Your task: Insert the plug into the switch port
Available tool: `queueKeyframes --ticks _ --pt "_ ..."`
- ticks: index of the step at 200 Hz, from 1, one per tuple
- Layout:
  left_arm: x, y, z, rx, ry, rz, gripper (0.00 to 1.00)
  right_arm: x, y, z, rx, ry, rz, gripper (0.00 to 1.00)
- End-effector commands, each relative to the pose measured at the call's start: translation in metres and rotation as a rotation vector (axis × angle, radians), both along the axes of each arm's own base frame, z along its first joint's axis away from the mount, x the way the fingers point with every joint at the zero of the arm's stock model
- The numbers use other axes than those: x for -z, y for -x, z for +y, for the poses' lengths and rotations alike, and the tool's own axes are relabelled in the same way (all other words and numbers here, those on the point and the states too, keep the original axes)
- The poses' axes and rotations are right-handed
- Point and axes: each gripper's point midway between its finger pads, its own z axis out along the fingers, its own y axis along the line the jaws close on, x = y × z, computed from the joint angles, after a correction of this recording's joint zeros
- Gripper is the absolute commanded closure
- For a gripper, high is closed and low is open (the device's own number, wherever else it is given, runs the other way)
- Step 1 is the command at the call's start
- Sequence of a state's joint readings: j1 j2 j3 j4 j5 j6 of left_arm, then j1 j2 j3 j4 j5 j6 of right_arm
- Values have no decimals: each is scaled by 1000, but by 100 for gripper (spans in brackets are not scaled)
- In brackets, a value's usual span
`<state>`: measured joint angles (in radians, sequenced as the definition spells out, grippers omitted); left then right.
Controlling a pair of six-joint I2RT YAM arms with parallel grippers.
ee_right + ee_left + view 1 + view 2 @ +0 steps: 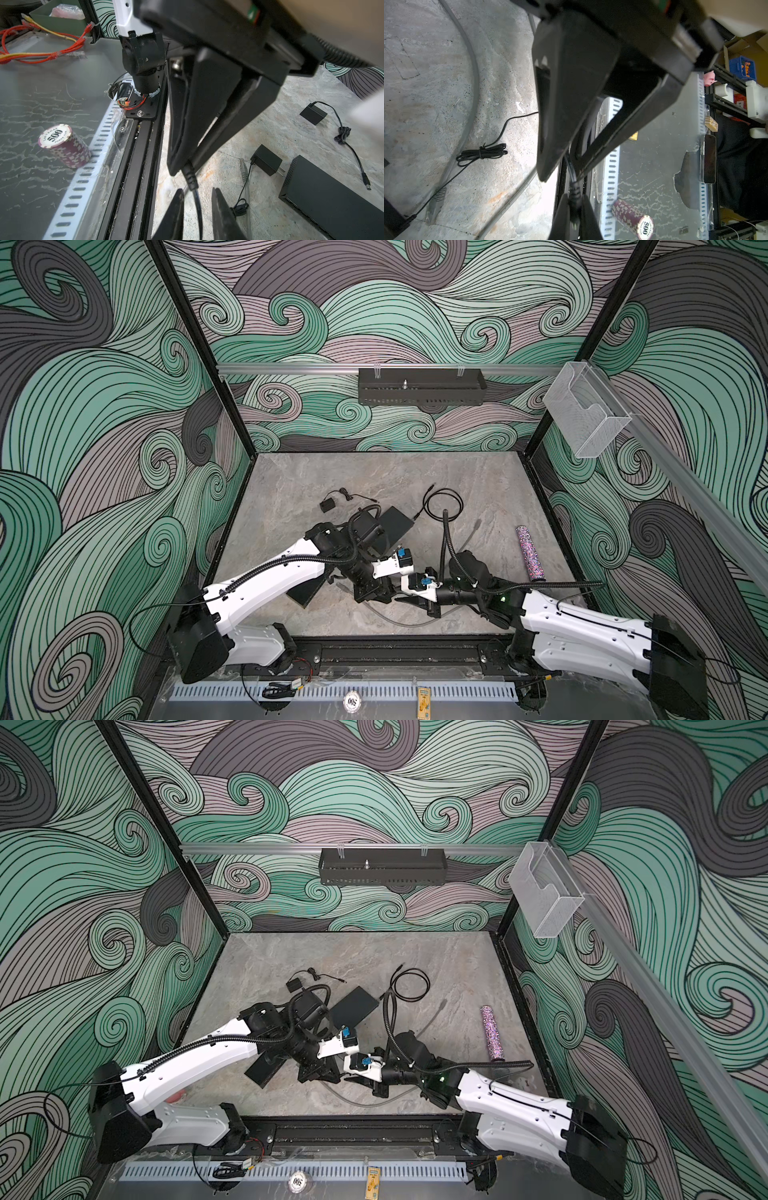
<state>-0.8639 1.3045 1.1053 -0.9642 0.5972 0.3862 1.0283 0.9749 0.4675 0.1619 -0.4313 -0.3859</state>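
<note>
My left gripper [574, 197] is shut on the black plug [574, 188]. In the right wrist view the plug [189, 172] sticks out of the left fingers [182, 124]. Its thin black cable [197, 207] runs between the jaws of my right gripper [197, 190], which stand open and do not touch it. The two grippers meet tip to tip well above the table's front middle in a top view, left gripper [384, 593] against right gripper [409, 598]. The narrow black switch box [305, 593] lies partly under the left arm. Its port is hidden.
A wider flat dark box [397, 524] lies behind the left arm, with a small black adapter [328, 504] beside it. A coiled black cable [442, 504] and a glittery cylinder [530, 551] lie further right. A grey network cable [473, 83] curves across the table. A poker-chip stack [64, 145] stands beyond the front rail [133, 166].
</note>
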Motion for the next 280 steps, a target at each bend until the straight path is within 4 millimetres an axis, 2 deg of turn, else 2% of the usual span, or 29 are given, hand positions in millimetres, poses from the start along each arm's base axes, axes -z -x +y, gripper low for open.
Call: queueKeyframes --ticks 1,43,101,149,222,280 --pt "-10 4 -6 34 43 2 100 0 2 -3 -23 -3 -122 73" --pt "-9 4 -8 35 39 14 100 -5 1 -1 -16 -25 -228 65" --pt "-5 6 -10 40 29 33 100 -12 -1 5 2 -19 -292 64" --pt "-3 7 -9 44 23 36 100 -14 8 4 -39 -16 -269 79" --pt "1 11 -10 61 13 55 100 -22 12 4 -53 -28 -270 78" --pt "2 12 -11 64 5 59 100 -15 18 5 -83 -2 -260 78"
